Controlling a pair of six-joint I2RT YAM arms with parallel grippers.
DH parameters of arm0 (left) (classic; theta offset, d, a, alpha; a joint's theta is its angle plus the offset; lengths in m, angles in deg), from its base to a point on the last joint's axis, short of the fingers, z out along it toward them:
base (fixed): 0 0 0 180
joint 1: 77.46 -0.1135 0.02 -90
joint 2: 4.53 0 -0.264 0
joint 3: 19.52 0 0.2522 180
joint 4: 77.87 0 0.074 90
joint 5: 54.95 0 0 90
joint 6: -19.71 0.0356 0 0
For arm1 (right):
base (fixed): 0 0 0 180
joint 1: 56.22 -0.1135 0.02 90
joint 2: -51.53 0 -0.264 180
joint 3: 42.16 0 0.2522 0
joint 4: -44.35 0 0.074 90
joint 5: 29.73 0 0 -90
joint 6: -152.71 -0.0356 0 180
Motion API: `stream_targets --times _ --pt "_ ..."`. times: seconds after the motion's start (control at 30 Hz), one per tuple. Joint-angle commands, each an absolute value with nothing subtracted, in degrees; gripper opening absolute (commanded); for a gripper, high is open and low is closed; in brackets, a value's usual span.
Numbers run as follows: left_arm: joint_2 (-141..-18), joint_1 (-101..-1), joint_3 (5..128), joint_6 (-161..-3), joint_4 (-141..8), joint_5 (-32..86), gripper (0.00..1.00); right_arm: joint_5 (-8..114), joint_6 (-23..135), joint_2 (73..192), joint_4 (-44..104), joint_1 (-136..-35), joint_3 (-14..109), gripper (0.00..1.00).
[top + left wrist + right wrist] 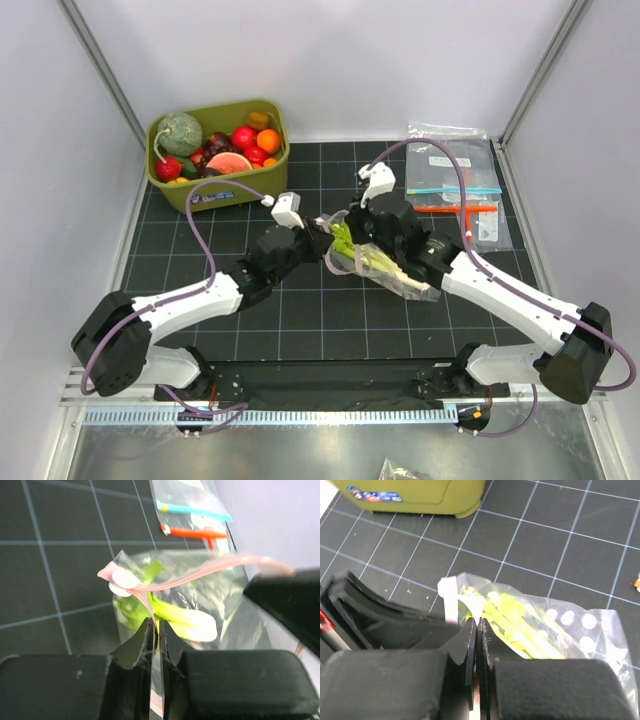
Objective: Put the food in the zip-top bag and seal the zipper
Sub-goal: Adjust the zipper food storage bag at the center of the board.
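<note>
Zip-top bag (392,268) sits at mid-table, between the two wrists, with its body trailing away under the right arm. Contents: green-white celery, lying lengthwise inside with its leafy end towards the mouth. Left gripper (156,636): fingers pressed together, pinching a run of the pink zipper (210,570). Right gripper (477,632): also pressed together on the bag's mouth edge, just beside the left one. Key relation: from the left wrist view the zipper's long axis runs out from my left fingers up and across towards the right finger at the frame edge, and it bows in an arch, not flat. I judge the mouth is not yet sealed along that span. Both arms are equally close; a sealing pass would have to follow that axis. Remaining food is in the olive bin (262,175), far-left, well apart. Spare flat bags (455,185) lie far-right.
</note>
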State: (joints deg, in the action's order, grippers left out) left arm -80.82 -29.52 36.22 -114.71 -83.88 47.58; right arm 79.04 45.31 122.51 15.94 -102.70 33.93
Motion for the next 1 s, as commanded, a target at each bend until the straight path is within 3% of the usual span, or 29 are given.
stream_targets --times 0.0,0.13,0.23,0.27,0.37,0.43,0.63,0.8,0.93,0.97 --pt "-77.39 -29.47 36.87 -110.89 -84.41 55.41 0.11 78.64 46.63 121.31 18.56 -104.55 33.66 0.01" --pt "-78.97 -32.71 36.78 -112.39 -83.44 53.42 0.00 84.41 46.89 124.90 12.60 -109.03 36.63 0.06" --pt "-79.76 -33.60 37.48 -112.04 -82.92 52.81 0.00 86.02 45.93 127.63 10.47 -109.83 37.96 0.13" --pt "-80.02 -33.78 37.66 -111.95 -82.65 52.28 0.00 85.59 45.75 128.77 8.64 -110.00 38.66 0.24" --pt "-79.68 -34.22 38.19 -111.42 -81.77 50.69 0.00 86.20 44.87 131.42 6.51 -110.97 40.95 0.36" --pt "-79.41 -34.30 38.01 -111.24 -81.51 50.69 0.00 86.11 44.61 132.03 6.16 -111.15 41.21 0.50" --pt "-78.01 -34.30 38.01 -110.98 -80.81 49.55 0.00 86.37 43.82 131.24 5.54 -112.64 41.13 0.71" --pt "-78.18 -34.30 38.45 -110.45 -79.93 47.88 0.00 91.81 44.52 130.45 4.76 -117.20 41.92 0.73" --pt "-78.27 -34.30 38.98 -110.19 -79.05 47.70 0.00 100.32 44.96 131.42 2.39 -119.58 43.41 0.64" --pt "-78.27 -34.30 38.98 -110.10 -79.05 47.70 0.00 101.39 44.96 131.59 1.60 -119.93 43.85 0.58"
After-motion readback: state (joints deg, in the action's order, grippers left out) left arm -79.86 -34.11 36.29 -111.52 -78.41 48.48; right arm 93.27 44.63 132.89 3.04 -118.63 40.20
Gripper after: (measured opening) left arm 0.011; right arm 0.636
